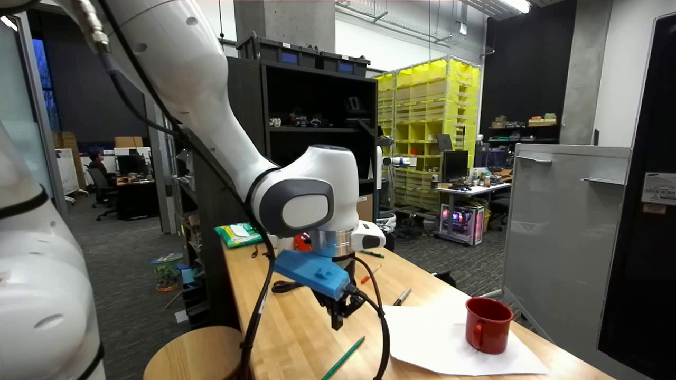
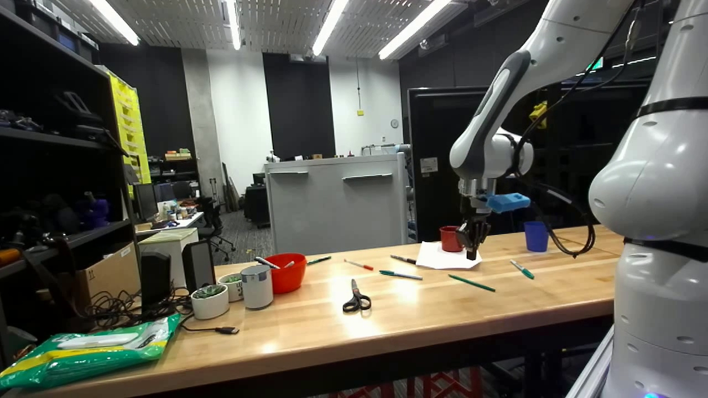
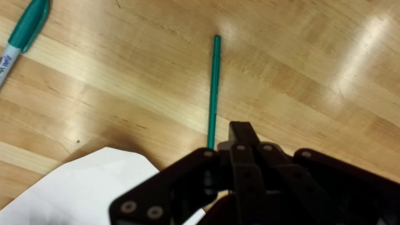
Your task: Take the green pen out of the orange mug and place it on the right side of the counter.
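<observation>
The orange mug (image 2: 289, 279) stands at the far end of the counter (image 2: 310, 334) with pens sticking out; I cannot tell whether one is green. It is partly hidden behind the arm in an exterior view (image 1: 302, 242). A thin green pen lies on the counter in both exterior views (image 1: 343, 358) (image 2: 472, 283) and in the wrist view (image 3: 214, 90). My gripper shows in both exterior views (image 1: 336, 321) (image 2: 472, 254) and the wrist view (image 3: 240, 126). It points down above the counter, fingers together and nothing between them, beside the near end of the thin green pen.
A darker red mug (image 1: 488, 326) stands on white paper (image 1: 422, 338). A blue cup (image 2: 536, 236), scissors (image 2: 357, 298), a green marker (image 2: 401, 275), another green marker (image 2: 522, 269), a red pen (image 2: 358, 265) and a white cup (image 2: 258, 287) are on the counter.
</observation>
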`<state>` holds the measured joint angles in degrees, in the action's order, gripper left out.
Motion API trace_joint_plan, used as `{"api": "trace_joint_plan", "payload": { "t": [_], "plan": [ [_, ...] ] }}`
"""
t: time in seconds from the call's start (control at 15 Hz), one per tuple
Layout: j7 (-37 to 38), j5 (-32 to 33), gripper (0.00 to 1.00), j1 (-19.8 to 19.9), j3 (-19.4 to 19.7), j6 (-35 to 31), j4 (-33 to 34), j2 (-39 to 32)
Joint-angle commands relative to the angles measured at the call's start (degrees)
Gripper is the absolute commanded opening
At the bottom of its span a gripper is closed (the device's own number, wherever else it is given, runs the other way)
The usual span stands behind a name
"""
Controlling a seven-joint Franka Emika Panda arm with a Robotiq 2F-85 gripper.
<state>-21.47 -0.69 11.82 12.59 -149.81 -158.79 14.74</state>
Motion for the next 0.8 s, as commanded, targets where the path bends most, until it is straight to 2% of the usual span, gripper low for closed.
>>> {"api": "trace_joint_plan", "payload": {
  "t": [0.0, 0.33, 0.73],
  "plan": [
    [1.1, -2.0, 0.00, -2.2, 0.6, 1.0, -1.4, 1.9],
    [0.6, -6.2, 0.00, -3.8, 1.4, 1.6, -0.1, -0.6],
    [0.0, -10.3, 0.00, -3.9, 2.4, 2.1, -0.2, -3.3]
  ]
}}
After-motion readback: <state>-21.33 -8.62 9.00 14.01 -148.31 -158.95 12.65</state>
